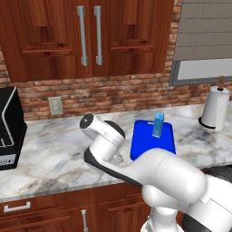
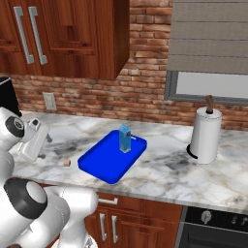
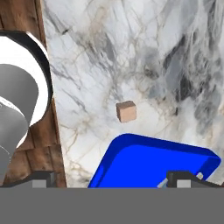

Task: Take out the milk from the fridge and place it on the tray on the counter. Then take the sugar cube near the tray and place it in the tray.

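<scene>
Jaws stand wide apart and grasp nothing; the gripper (image 3: 111, 181) hangs above the counter (image 3: 131, 52), with the sugar cube (image 3: 126, 111) lying on the marble beyond its fingertips (image 3: 43, 179). That cube sits just beside the near corner of the blue tray (image 3: 144, 162), apart from its rim. On the tray the milk (image 2: 125, 138) stands upright toward the far end. A paper-towel roll (image 2: 205, 135) stands well beyond the tray's other side, near the window (image 2: 213, 85).
</scene>
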Controlling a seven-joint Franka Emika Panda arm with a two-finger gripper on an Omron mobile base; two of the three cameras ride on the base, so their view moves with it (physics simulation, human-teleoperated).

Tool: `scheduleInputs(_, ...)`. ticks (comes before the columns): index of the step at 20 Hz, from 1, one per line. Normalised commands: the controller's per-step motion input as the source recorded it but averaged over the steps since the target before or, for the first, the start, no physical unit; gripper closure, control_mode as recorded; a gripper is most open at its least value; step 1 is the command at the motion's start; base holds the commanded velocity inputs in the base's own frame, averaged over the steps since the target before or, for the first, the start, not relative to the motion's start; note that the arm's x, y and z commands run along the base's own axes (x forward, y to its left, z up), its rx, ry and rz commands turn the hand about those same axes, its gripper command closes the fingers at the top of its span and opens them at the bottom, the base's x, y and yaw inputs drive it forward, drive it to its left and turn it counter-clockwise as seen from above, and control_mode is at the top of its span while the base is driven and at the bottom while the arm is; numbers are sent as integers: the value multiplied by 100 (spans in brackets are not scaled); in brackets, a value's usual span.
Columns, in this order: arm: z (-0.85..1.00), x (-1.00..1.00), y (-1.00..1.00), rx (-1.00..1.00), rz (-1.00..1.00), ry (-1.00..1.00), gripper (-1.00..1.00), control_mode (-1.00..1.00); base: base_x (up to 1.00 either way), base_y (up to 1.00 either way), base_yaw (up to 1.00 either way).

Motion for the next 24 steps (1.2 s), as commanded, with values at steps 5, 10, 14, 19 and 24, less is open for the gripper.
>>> scheduleInputs(5,-26,0,-29,0,-2,3,-100,-100,0,0,0)
scheduleInputs(10,-24,0,-11,0,0,7,-100,-100,0,0,0)
scheduleInputs(14,-22,2,0,0,0,9,-100,-100,0,0,0)
scheduleInputs(19,-23,5,0,0,0,5,-100,-100,0,0,0)
scheduleInputs(24,-22,4,0,-2,0,2,-100,-100,0,0,0)
